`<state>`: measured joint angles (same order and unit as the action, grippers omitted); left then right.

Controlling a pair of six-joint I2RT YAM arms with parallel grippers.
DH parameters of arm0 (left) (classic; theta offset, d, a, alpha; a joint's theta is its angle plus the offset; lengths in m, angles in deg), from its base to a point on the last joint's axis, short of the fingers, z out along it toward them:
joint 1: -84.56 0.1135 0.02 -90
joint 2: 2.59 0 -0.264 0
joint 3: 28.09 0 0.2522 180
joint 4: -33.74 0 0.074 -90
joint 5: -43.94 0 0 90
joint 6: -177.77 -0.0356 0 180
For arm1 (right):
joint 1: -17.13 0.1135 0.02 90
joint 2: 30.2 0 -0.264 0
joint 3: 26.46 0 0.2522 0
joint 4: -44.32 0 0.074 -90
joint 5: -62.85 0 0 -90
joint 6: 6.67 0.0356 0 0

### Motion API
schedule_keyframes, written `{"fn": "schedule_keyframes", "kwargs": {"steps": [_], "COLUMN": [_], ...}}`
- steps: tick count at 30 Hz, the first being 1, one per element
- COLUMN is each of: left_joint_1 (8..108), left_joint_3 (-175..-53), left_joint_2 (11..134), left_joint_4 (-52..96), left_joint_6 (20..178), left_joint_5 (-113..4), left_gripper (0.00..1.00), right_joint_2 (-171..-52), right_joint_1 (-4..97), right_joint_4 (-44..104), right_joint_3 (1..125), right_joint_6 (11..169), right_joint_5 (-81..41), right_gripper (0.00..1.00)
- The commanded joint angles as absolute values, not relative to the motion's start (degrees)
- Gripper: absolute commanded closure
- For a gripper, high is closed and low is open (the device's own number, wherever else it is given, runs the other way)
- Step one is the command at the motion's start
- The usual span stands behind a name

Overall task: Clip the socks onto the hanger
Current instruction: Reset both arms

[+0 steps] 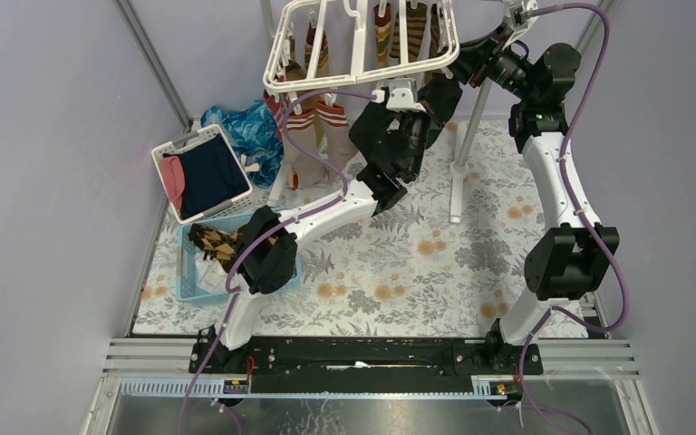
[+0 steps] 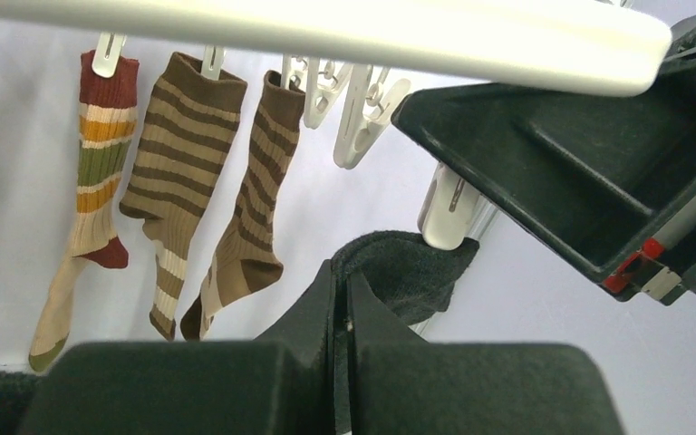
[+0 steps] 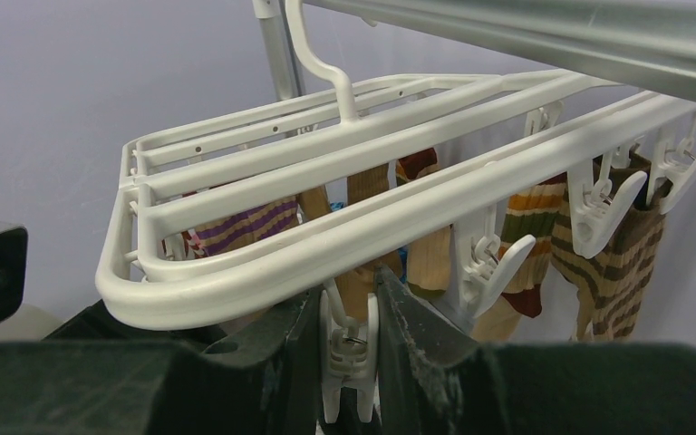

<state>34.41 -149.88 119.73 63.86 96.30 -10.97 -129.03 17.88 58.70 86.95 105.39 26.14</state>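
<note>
The black sock, pinched tight by the left gripper just under the hanger, reaches the clip squeezed by the right gripper (clamped around its handles), yet may fall if either releases before the cuff seats inside.

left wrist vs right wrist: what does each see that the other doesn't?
Left wrist only: the left gripper shut on a black sock, held up beneath the hanger. Right wrist only: the top hook; a purple-striped sock. Both: the hanger, brown-striped socks hanging, and the right gripper pinching a white clip.
</note>
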Motion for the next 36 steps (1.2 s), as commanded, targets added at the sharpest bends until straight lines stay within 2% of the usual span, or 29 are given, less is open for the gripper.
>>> {"fn": "schedule_keyframes", "kwargs": {"steps": [1, 13, 31, 36], "left_joint_1": [34.20, 34.41, 34.93, 34.99], "left_joint_3": [-149.90, -151.95, -147.50, -147.83], "left_joint_2": [117.11, 117.41, 113.52, 113.80], "left_joint_4": [66.98, 62.87, 65.07, 64.68], "left_joint_6": [97.79, 100.50, 105.76, 105.86], "left_joint_5": [-9.33, -9.56, -12.69, -12.97], "left_gripper": [1.00, 1.00, 1.00, 1.00], "right_joint_2": [-127.32, -127.41, -127.24, -127.31], "right_joint_1": [18.89, 18.89, 18.89, 18.89], "right_joint_4": [58.41, 58.92, 59.12, 59.71], "right_joint_3": [86.44, 86.18, 85.47, 85.39], "right_joint_6": [104.81, 104.52, 101.71, 102.26], "right_joint_5": [28.66, 29.22, 30.17, 30.55], "right_gripper": [0.95, 0.95, 0.94, 0.91]}}
